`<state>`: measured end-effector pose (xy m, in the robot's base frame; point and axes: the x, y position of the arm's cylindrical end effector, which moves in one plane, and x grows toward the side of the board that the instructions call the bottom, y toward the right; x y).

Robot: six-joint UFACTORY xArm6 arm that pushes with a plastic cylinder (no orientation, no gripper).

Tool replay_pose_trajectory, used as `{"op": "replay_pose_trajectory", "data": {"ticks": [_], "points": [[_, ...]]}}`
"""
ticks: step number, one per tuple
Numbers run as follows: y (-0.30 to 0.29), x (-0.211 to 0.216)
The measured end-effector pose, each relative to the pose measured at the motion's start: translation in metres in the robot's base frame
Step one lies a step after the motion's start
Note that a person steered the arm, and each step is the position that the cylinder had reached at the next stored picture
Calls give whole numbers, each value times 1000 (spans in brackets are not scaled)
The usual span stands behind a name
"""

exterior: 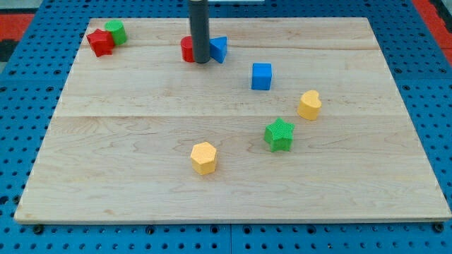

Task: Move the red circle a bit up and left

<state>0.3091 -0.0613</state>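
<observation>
The red circle (pixel 186 49) lies near the view's top, left of centre, partly hidden behind my rod. My tip (pixel 201 61) rests on the board right against the circle's right side, between it and a blue triangular block (pixel 219 49) that sits just to the right. The rod runs straight up out of the view's top.
A red star (pixel 100 43) and a green block (pixel 116 32) sit together at the top left corner. A blue cube (pixel 261 76) lies right of centre, with a yellow heart (pixel 309 105), a green star (pixel 280 134) and a yellow hexagon (pixel 203 157) lower down. The wooden board (pixel 106 176) ends close above the circle.
</observation>
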Motion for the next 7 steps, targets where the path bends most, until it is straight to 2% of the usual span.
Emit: {"op": "replay_pose_trajectory", "data": {"ticks": [1, 2, 3, 4, 7], "points": [[-20, -1], [-3, -16], [12, -53], [21, -65], [-15, -60]]}}
